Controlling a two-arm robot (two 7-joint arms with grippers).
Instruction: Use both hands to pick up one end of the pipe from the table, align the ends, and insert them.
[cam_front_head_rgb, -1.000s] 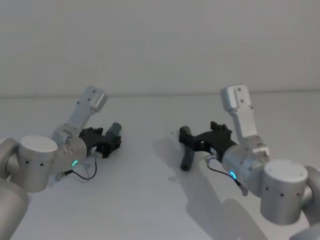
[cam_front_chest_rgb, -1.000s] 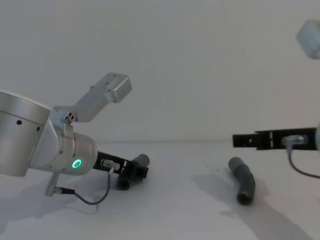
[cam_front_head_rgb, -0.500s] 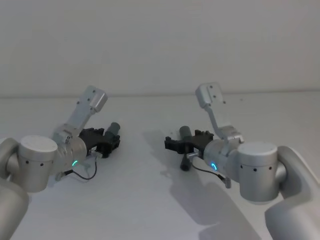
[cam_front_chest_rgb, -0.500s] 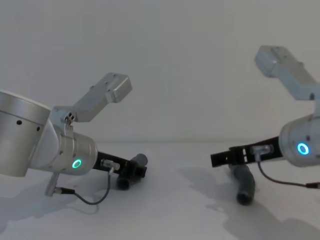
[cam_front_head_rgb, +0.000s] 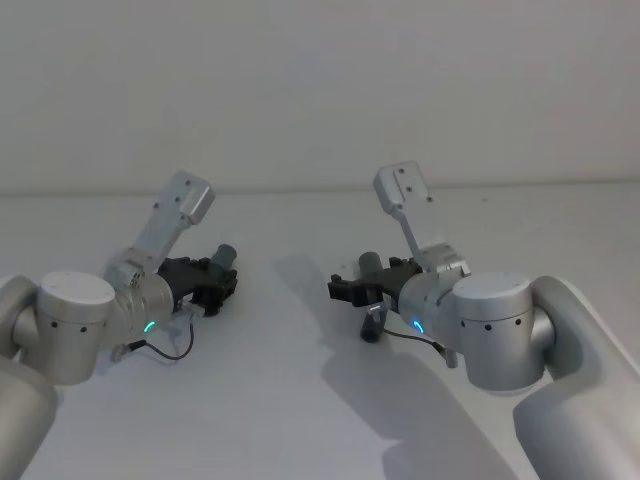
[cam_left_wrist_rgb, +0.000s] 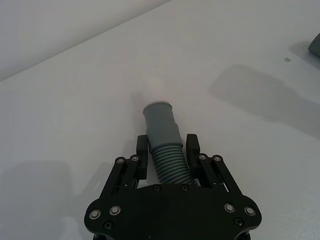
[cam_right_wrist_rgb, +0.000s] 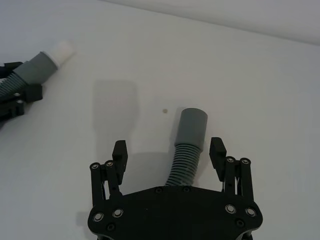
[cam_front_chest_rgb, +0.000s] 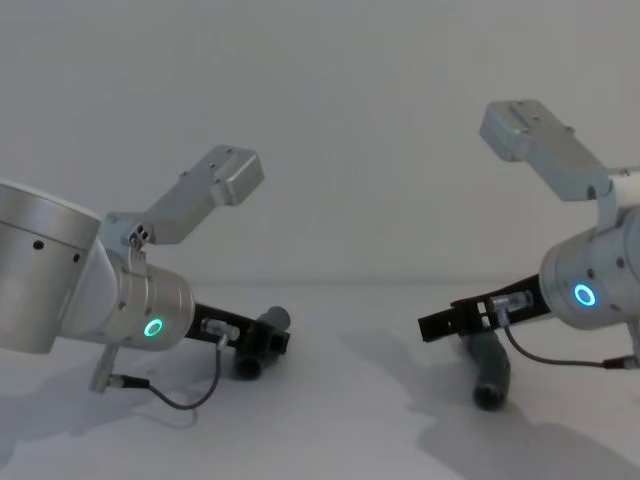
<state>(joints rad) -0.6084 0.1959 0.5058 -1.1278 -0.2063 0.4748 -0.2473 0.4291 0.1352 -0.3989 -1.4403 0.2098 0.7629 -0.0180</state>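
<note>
The pipe lies as two dark grey ribbed pieces on the white table (cam_front_head_rgb: 270, 390). My left gripper (cam_left_wrist_rgb: 167, 150) is closing around the ribbed middle of the left piece (cam_left_wrist_rgb: 162, 125), low over the table; I also see this gripper (cam_front_head_rgb: 215, 285) and piece (cam_front_head_rgb: 224, 257) from the head. The left piece's whitish tip (cam_right_wrist_rgb: 64, 49) points toward the back wall. My right gripper (cam_right_wrist_rgb: 169, 146) stands open. Its fingers (cam_right_wrist_rgb: 120, 150) straddle the right piece (cam_right_wrist_rgb: 191, 127), which lies on the table (cam_right_wrist_rgb: 240, 65) with its smooth cuff end pointing away. From the chest, the right gripper (cam_front_chest_rgb: 440, 325) hangs over that piece (cam_front_chest_rgb: 488, 365).
A plain pale wall (cam_front_head_rgb: 320, 90) rises behind the table's far edge. A bare stretch of table (cam_front_chest_rgb: 350, 400) separates the two arms. Thin black cables (cam_front_chest_rgb: 185, 400) hang from both wrists.
My right arm has swung in toward the centre and come down, so its open fingers now straddle the right pipe piece. The left gripper has closed further around its piece, almost unmoved.
</note>
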